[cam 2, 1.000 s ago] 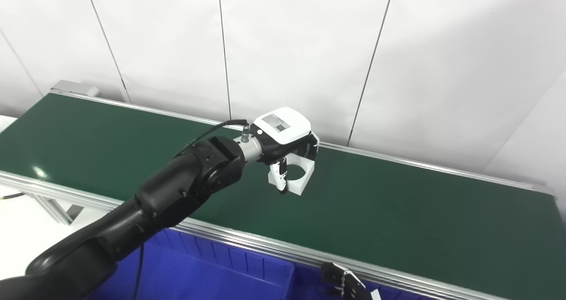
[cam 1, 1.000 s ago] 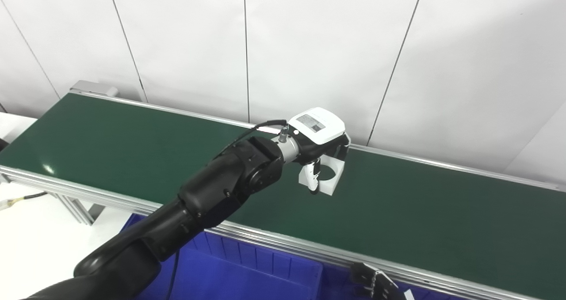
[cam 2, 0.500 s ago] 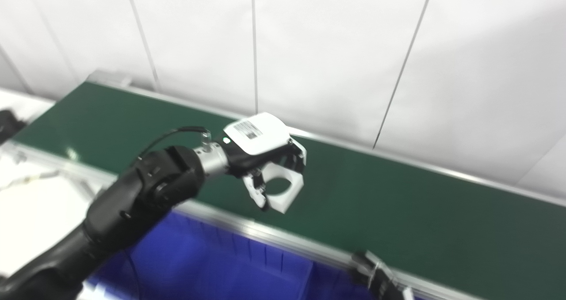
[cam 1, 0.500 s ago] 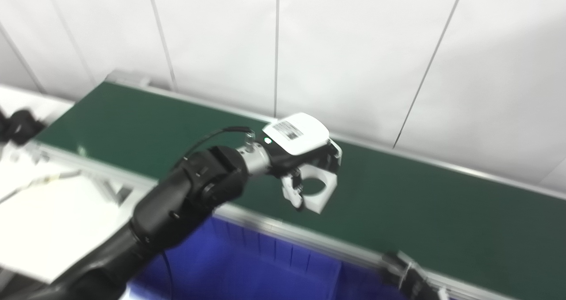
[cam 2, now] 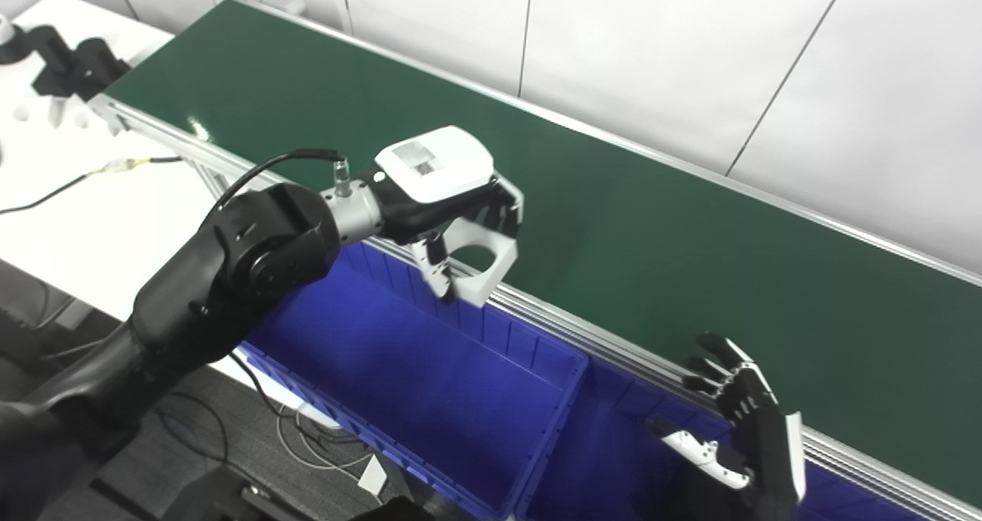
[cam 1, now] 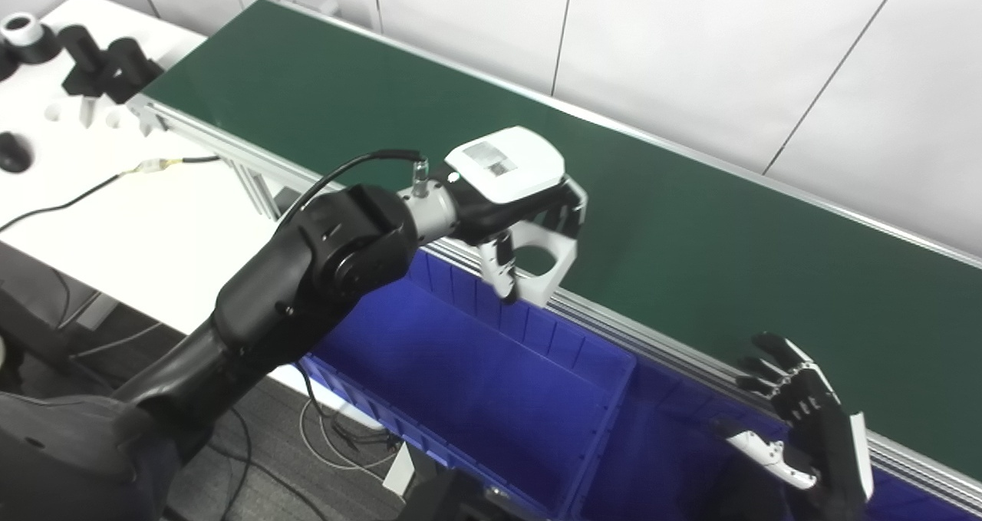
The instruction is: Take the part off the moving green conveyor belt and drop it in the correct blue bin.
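The left hand (cam 1: 518,199) is raised over the near rail of the green conveyor belt (cam 1: 690,222), its fingers curled down around a white part (cam 1: 548,260), a blocky piece with a round hole through it. The thumb presses the part's near face and the other fingers close over its far side, so the part hangs clear of the belt, roughly above the aluminium rail (cam 1: 614,321) and the far edge of the left blue bin (cam 1: 460,375). That bin sits just below the rail on the near side; nothing can be made out inside it. A second blue bin (cam 1: 667,436) adjoins it on the right, partly hidden. The right hand (cam 1: 805,421) is held low at the right, near the rail and over the second bin, fingers spread apart and holding nothing. To the far left, a white table (cam 1: 115,222) carries several black and white parts (cam 1: 107,64) and a cable (cam 1: 92,187).
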